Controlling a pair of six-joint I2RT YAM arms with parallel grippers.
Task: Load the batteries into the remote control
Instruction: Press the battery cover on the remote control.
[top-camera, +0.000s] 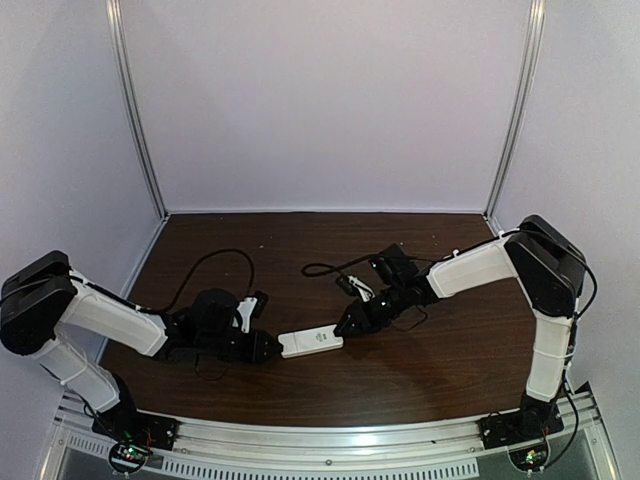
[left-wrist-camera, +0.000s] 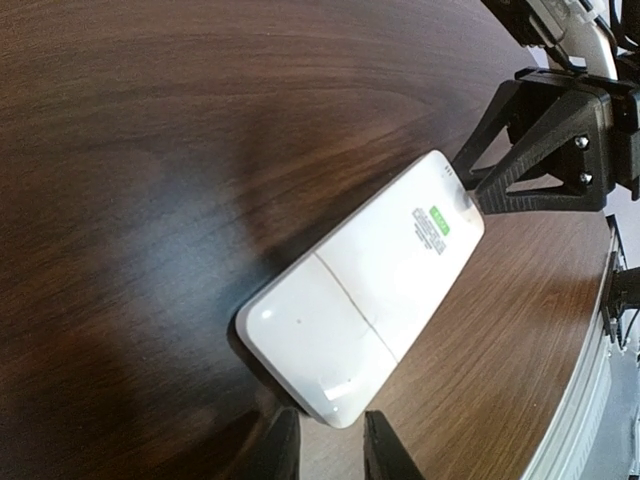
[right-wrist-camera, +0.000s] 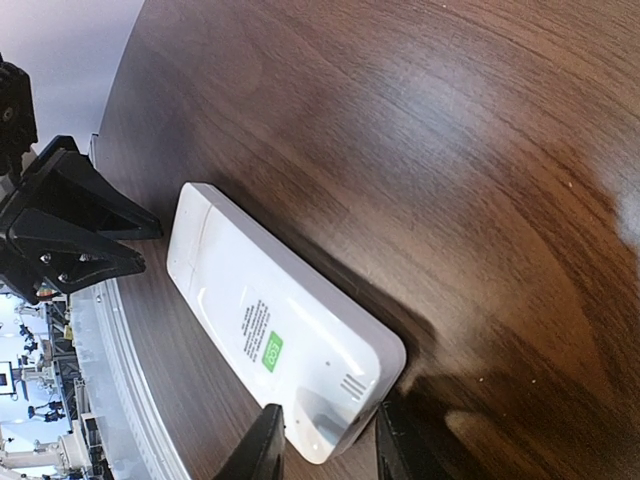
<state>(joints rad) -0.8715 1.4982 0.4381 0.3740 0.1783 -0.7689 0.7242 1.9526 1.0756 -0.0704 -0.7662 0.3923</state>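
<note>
The remote control (top-camera: 311, 342) lies on the dark wooden counter (top-camera: 300, 395), a little near of its middle, between the two arms. It is back side up, with a green label toward its right end and a seam across the back nearer its left end. Its long axis runs left to right, the right end slightly farther away.

The left fingers (top-camera: 268, 347) reach in low from the left and meet the remote's left end. In the left wrist view these fingers (left-wrist-camera: 283, 452) stand only a little apart, and the rounded corner of the remote (left-wrist-camera: 370, 290) sits just at the gap between them. I cannot tell whether they pinch it.

The right fingers (top-camera: 352, 320) come in from the right to the labelled end. In the right wrist view they (right-wrist-camera: 262, 445) straddle the near corner of that end of the remote (right-wrist-camera: 280, 320), one finger by the near long side and the other by the end face. I cannot tell whether they press on it or just flank it.

A black cable (top-camera: 322, 268) loops on the counter beyond the remote.
</note>
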